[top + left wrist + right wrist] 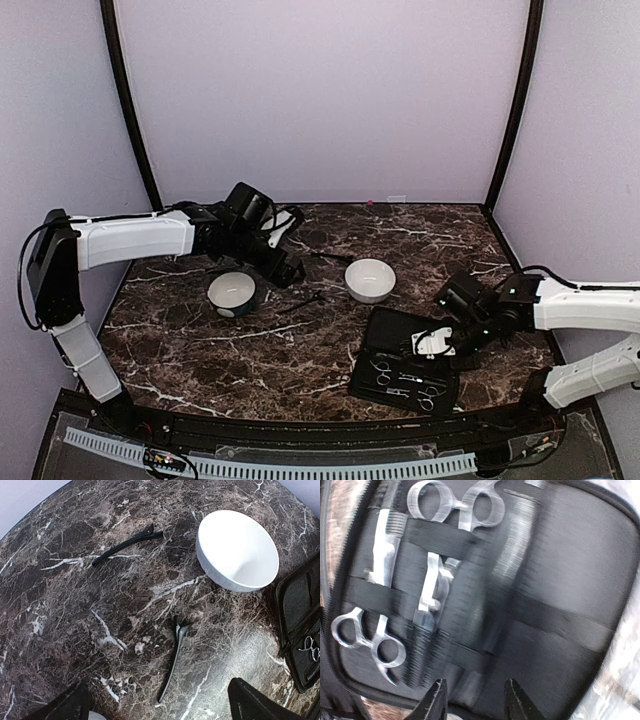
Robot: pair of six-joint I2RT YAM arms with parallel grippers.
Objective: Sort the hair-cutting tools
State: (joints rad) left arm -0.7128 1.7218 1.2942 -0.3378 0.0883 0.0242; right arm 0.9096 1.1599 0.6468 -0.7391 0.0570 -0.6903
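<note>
- From above, you could see the left gripper (287,268) out over the marble table (200,350), near the far rim of the left bowl (231,292). The right bowl (370,280) sat well to its right.
- That view gave you the loose tools only as thin dark slivers between the bowls.
- The left wrist camera made them plain: two black hair clips lay flat on the marble. The far clip (127,545) was left of the right bowl, and the near clip (172,662) lay below that bowl, touching neither it nor the fingers.
- The same camera showed you the left fingers (255,705) spread wide at the bottom corners, holding nothing.
- From above, your right gripper (440,345) hung over the open black case (390,335) at the near right of the table.
- The right wrist view was blurred, but it showed you the case's contents closest. The upper scissors (455,505) and the lower scissors (367,640) were tucked under elastic straps (440,535), with metal stick-like pieces (432,587) between them.
- There the right fingertips stood a little apart with nothing between them, above the case's near edge.
</note>
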